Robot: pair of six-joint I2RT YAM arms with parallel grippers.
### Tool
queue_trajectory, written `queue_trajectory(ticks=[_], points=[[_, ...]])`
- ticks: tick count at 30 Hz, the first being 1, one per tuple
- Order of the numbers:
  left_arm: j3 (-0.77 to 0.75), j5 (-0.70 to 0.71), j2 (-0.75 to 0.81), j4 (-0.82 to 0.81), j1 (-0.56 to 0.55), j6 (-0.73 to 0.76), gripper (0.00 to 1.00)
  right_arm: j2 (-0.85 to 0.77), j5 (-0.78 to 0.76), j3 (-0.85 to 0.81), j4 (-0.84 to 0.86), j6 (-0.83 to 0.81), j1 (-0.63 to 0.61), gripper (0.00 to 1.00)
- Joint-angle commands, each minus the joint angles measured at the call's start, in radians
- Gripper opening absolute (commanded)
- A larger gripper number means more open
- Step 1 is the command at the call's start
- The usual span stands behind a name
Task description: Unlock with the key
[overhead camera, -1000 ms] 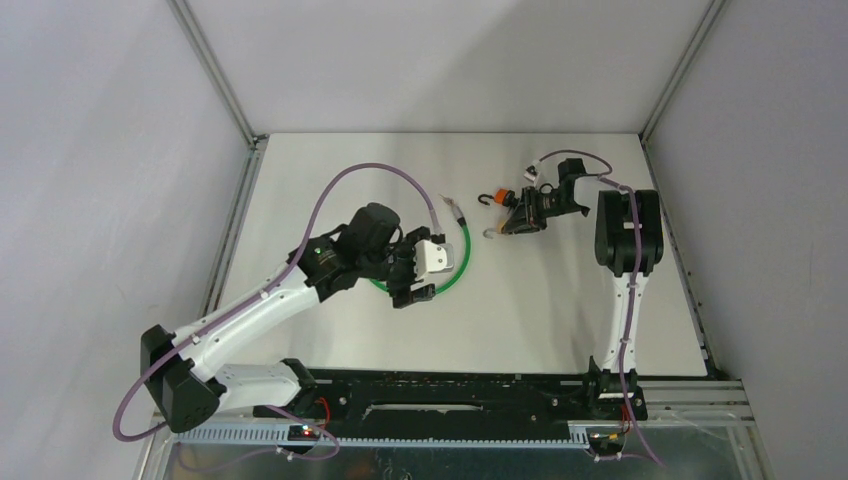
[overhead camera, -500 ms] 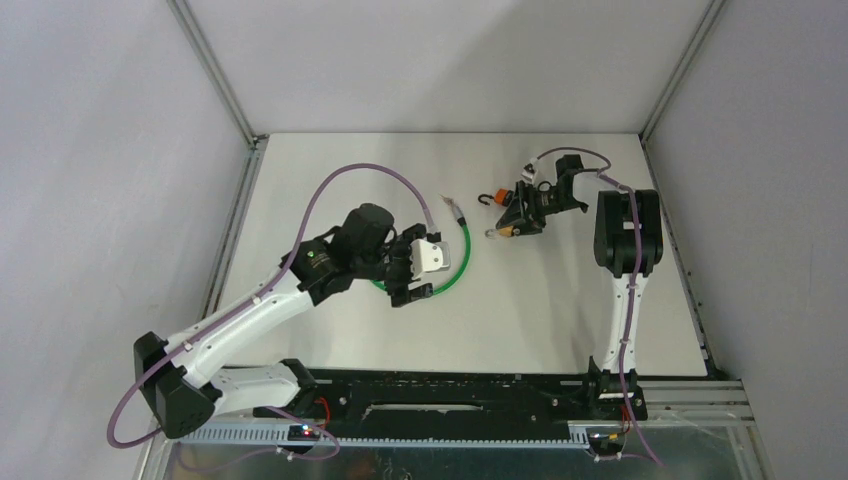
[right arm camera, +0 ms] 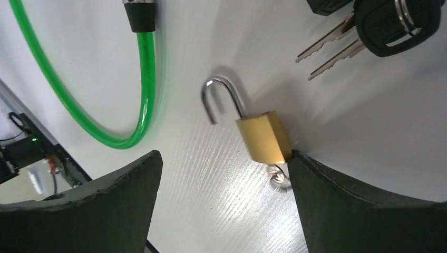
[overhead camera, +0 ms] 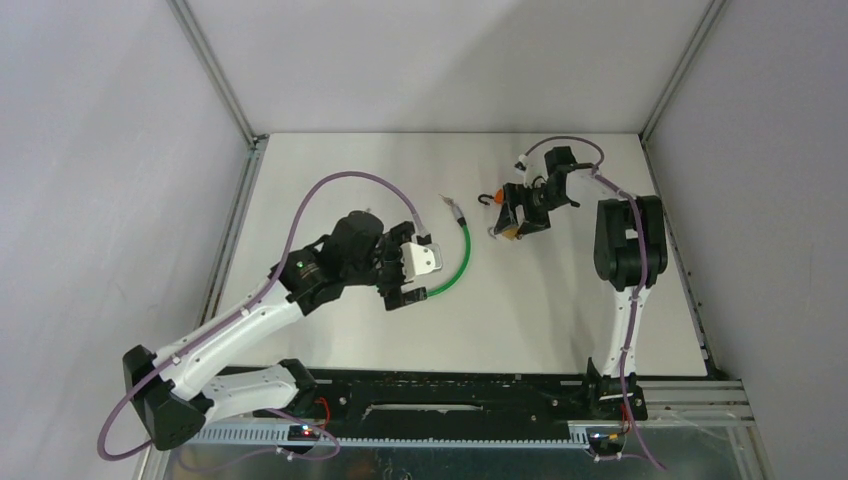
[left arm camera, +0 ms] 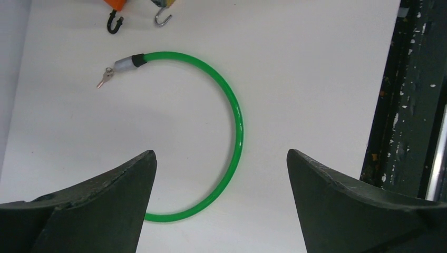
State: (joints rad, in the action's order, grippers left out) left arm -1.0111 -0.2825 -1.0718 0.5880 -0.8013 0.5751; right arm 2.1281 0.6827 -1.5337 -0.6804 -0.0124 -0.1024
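A brass padlock point(right arm camera: 263, 138) lies on the white table, its steel shackle point(right arm camera: 219, 95) swung open. A small key point(right arm camera: 279, 179) sticks out of its bottom, half hidden by my right finger. My right gripper point(right arm camera: 224, 155) is open above the padlock point(overhead camera: 509, 232), one finger just at its corner, and holds nothing. The green cable lock point(left arm camera: 232, 121) curves across the table, with another small key point(left arm camera: 104, 78) at its silver end. My left gripper point(left arm camera: 219, 158) is open over the cable's near end, holding nothing.
An orange padlock point(overhead camera: 497, 197) with a black shackle lies just beyond the brass one. Two keys with black heads point(right arm camera: 379, 21) rest beside it. The table's near edge and black frame point(left arm camera: 411, 105) run along the right of the left wrist view.
My right gripper has opened wide, let go at the brass padlock's key and shifted slightly towards the far side. My left arm has barely moved, its jaws wider.
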Motion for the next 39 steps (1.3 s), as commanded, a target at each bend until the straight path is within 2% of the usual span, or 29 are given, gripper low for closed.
queue_trajectory(ticks=[1, 9, 15, 23, 33, 38, 39], points=[[0.039, 0.03, 0.041, -0.051, 0.007, -0.015, 0.97, -0.041, -0.132, 0.009, -0.005, -0.043, -0.03, 0.92], [0.068, 0.099, 0.069, -0.084, 0.01, -0.036, 1.0, -0.103, -0.264, 0.01, -0.006, -0.075, -0.05, 0.98], [0.111, 0.176, 0.106, -0.16, 0.07, -0.096, 1.0, -0.26, -0.318, 0.065, 0.032, -0.116, -0.042, 1.0], [0.178, 0.339, 0.194, -0.345, 0.268, -0.28, 1.0, -0.472, -0.379, 0.09, 0.005, -0.163, -0.011, 0.99], [0.236, 0.386, 0.315, -0.482, 0.584, -0.491, 1.0, -0.716, -0.56, 0.121, 0.019, -0.177, 0.012, 1.0], [0.272, 0.296, 0.353, -0.527, 0.769, -0.632, 1.0, -0.856, -0.56, 0.215, 0.067, -0.144, 0.052, 0.99], [0.274, 0.243, 0.353, -0.532, 0.808, -0.651, 1.0, -0.888, -0.55, 0.242, 0.083, -0.143, 0.06, 0.99]])
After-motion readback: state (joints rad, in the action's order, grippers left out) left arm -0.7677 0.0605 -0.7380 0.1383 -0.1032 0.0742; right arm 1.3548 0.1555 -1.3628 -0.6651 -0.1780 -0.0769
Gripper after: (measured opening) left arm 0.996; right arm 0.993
